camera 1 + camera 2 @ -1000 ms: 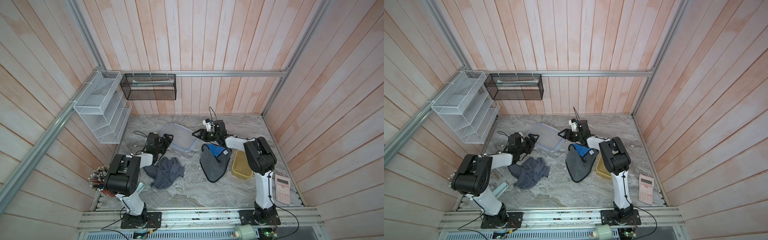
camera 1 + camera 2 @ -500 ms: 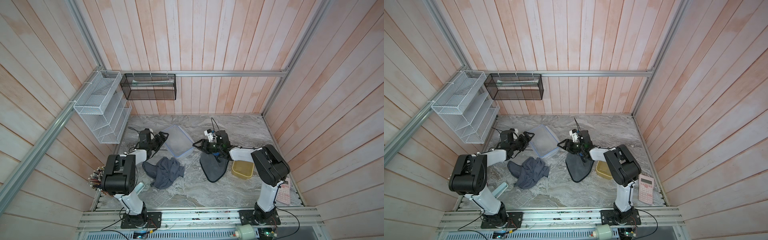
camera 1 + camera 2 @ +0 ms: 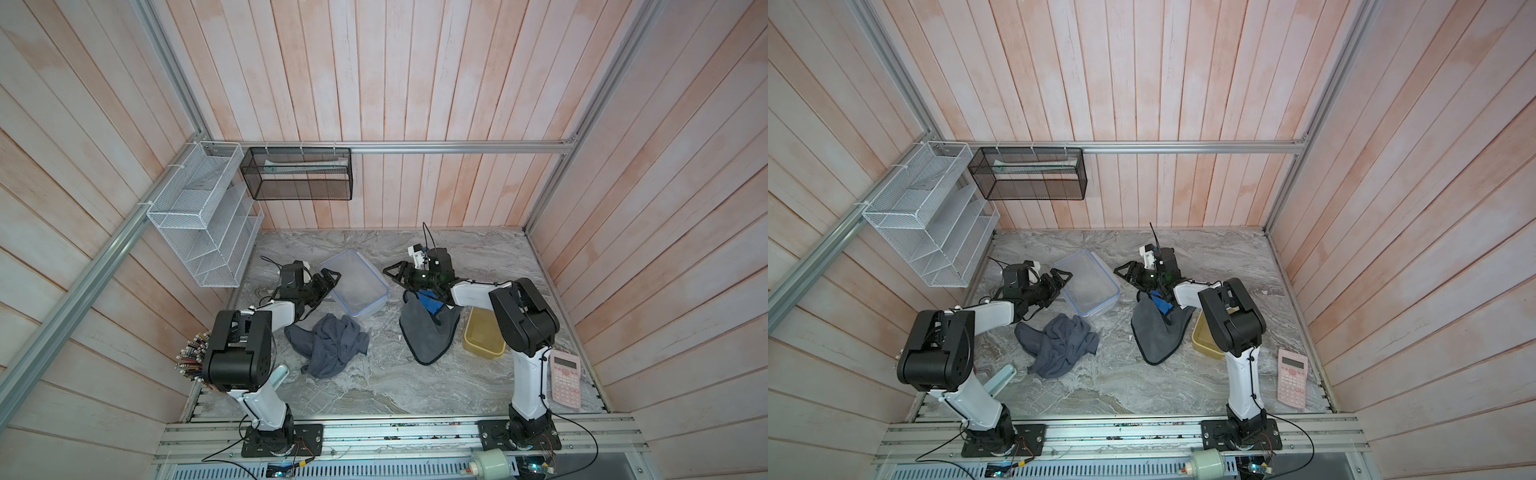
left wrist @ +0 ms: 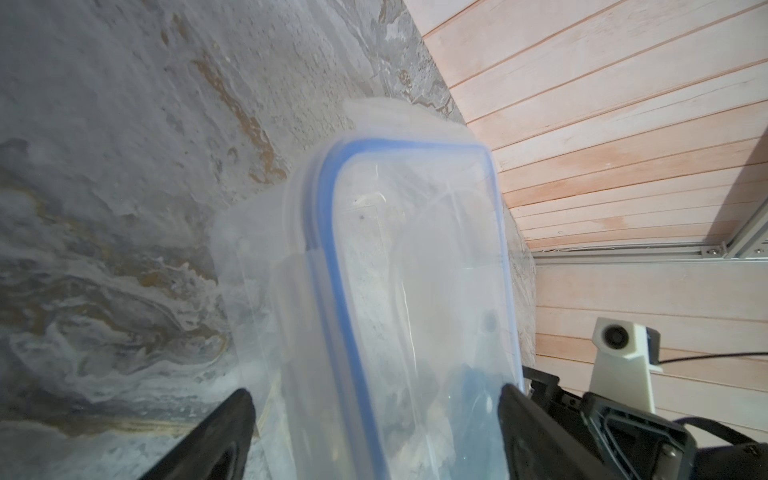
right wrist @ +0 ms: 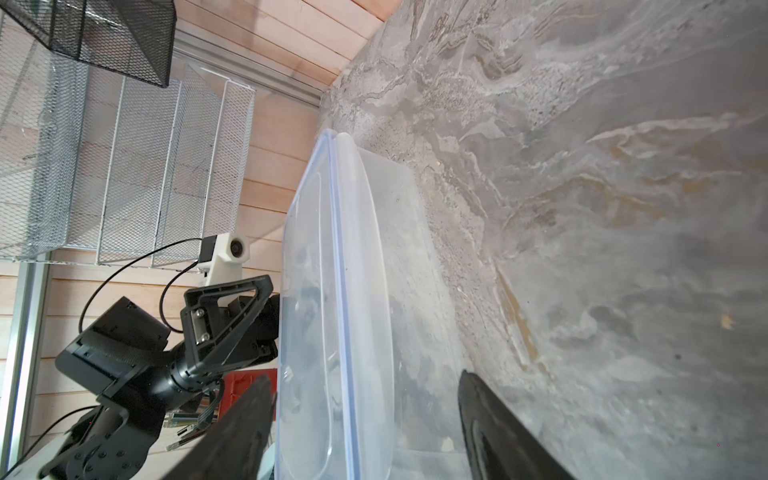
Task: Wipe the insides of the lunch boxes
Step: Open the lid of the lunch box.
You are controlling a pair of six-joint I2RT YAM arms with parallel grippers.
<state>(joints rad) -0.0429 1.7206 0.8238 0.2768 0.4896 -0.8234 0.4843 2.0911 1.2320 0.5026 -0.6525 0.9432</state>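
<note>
The clear lunch box (image 3: 353, 282) (image 3: 1086, 286) lies on the marble table with a blue-rimmed lid (image 4: 415, 249) on top. My left gripper (image 3: 332, 277) (image 4: 374, 399) stands open at its left end, fingers wide on either side of it. At the right end, my right gripper (image 3: 388, 274) (image 5: 365, 386) is open too, with a clear gap between one finger and the box wall (image 5: 374, 249). The amber lunch box (image 3: 484, 338) (image 3: 1204, 336) sits open at the right, partly hidden by the right arm. A grey cloth (image 3: 428, 332) with a blue piece (image 3: 428, 301) lies beside it.
A crumpled dark towel (image 3: 328, 345) lies in front of the clear box. A pink calculator (image 3: 565, 380) rests at the front right, and a bunch of pencils (image 3: 193, 359) at the front left. A white wire rack (image 3: 203, 216) and a black mesh basket (image 3: 297, 174) hang on the walls.
The clear lunch box has turned and slid slightly toward the front. My right gripper's jaws have widened. Both arms have shifted at the box's two ends.
</note>
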